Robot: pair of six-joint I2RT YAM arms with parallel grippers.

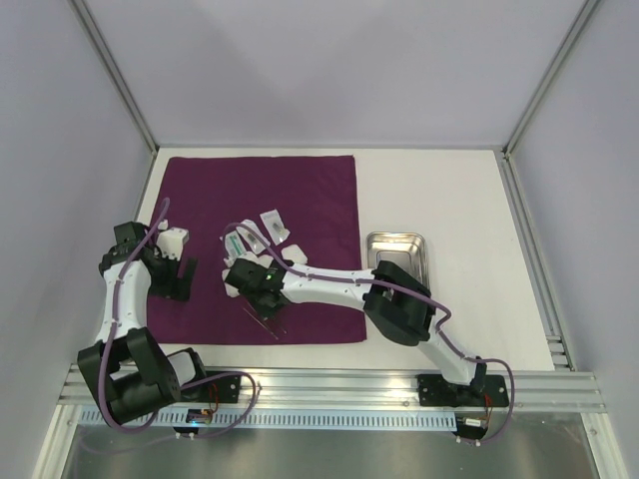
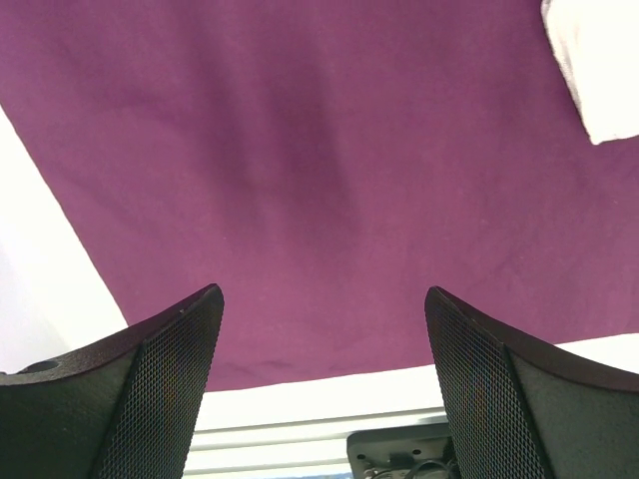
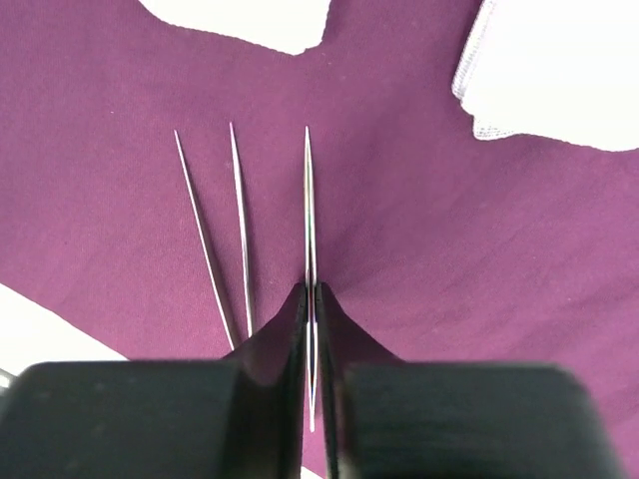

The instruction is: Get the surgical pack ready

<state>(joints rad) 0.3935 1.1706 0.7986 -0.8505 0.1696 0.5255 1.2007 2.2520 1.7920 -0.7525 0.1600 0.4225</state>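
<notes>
Right gripper (image 3: 310, 291) fingers sit closest, pressed together on a thin steel tool (image 3: 308, 200), pinching it edge-on so its tip points away over the purple cloth (image 3: 419, 249). Probably gripped that narrow way because the tool is too flat to catch otherwise. Can't tell if it's lifted or touching the cloth. Just left of it a second two-pronged steel piece (image 3: 225, 230) lies on the cloth, prongs fanned apart. Both are tweezers.

White gauze (image 3: 559, 70) lies on the cloth beyond the tool, to the right. Seen from above, small clear packets (image 1: 272, 222) lie near the cloth's middle, past the gripper. Steel tray (image 1: 404, 247) sits off the cloth's right edge on the table, near enough for the right arm to reach.

Left gripper (image 2: 324, 299) hangs over the cloth's near-left part, jaws spread wide, holding nothing. Looks parked out of the way while the right arm works.

My guess: the tool is meant for the tray. Thin and slick, so it could twist or slip in the pinch.
</notes>
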